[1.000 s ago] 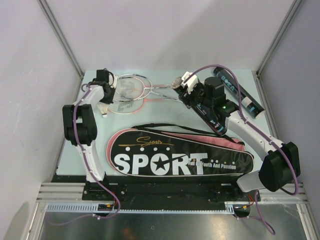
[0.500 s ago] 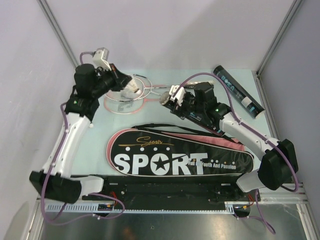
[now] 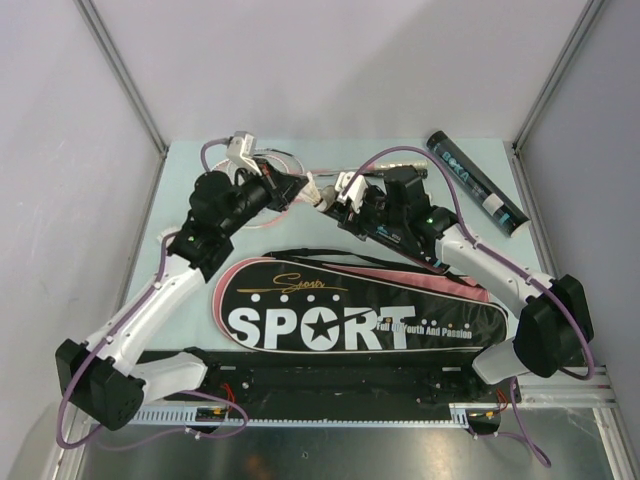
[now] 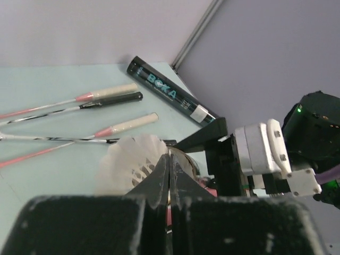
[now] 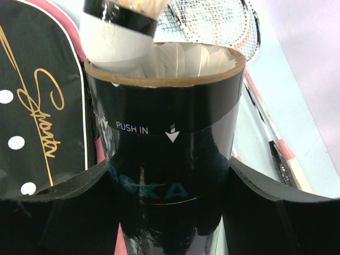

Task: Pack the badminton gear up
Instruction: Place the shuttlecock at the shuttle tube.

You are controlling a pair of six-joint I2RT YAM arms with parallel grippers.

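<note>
My right gripper (image 3: pixel 368 207) (image 5: pixel 170 199) is shut on a dark tube (image 5: pixel 167 154) with teal print, its open mouth facing left and white feathers (image 5: pixel 183 59) showing inside. My left gripper (image 3: pixel 303 187) (image 4: pixel 169 159) is shut on the feather skirt of a white shuttlecock (image 4: pixel 125 164) (image 3: pixel 320 190). The shuttlecock's cork (image 5: pixel 111 37), ringed with a black band, sits at the left rim of the tube's mouth. Pink-and-white rackets (image 3: pixel 275 160) (image 4: pixel 114 96) lie at the back of the table. A second dark tube (image 3: pixel 475 182) (image 4: pixel 170 95) lies at the back right.
A long black and pink bag (image 3: pixel 360 312) printed SPORT lies across the near half of the table, its strap (image 3: pixel 330 256) just under my two grippers. Grey walls and metal posts close in the table on three sides.
My left arm has swung from the rackets at the back left to the middle, bringing the shuttlecock to the tube's mouth. My right gripper carried the tube a little left and nearer.
</note>
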